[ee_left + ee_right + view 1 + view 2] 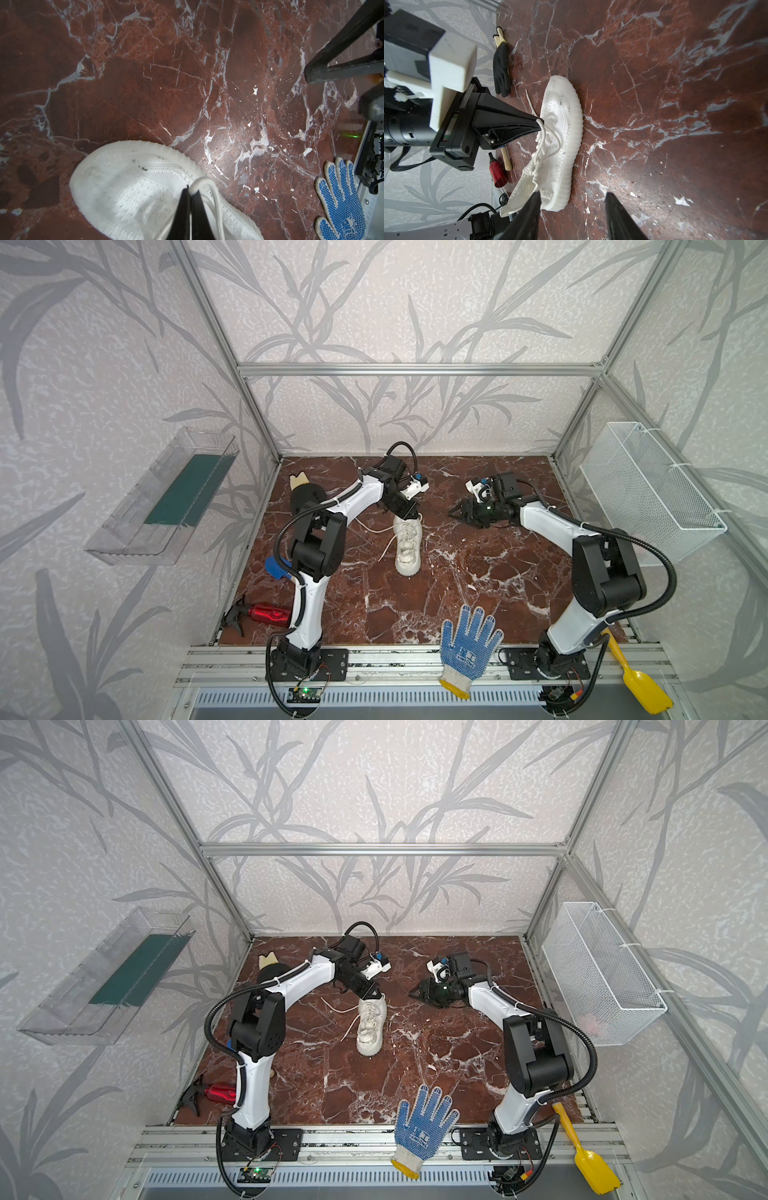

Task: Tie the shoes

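The off-white shoe (409,549) (371,1027) lies on the red marble floor, toe toward the back. My left gripper (409,516) (374,995) is over its lacing at the far end. It is shut on a white lace (204,182), pinching a loop just above the knit upper (133,187). From the right wrist view the left gripper's tip (538,121) holds that lace above the shoe (560,128), and a free lace end (529,99) trails off to the side. My right gripper (453,512) (413,992) (572,193) hovers to the right of the shoe's toe, open and empty.
A blue-dotted glove (467,647) lies at the front edge. A black glove (307,493) lies at the far left. A red spray bottle (266,614) lies at the near left. A yellow scoop (640,684) sits front right. A wire basket (648,489) and a clear bin (162,497) hang on the side walls.
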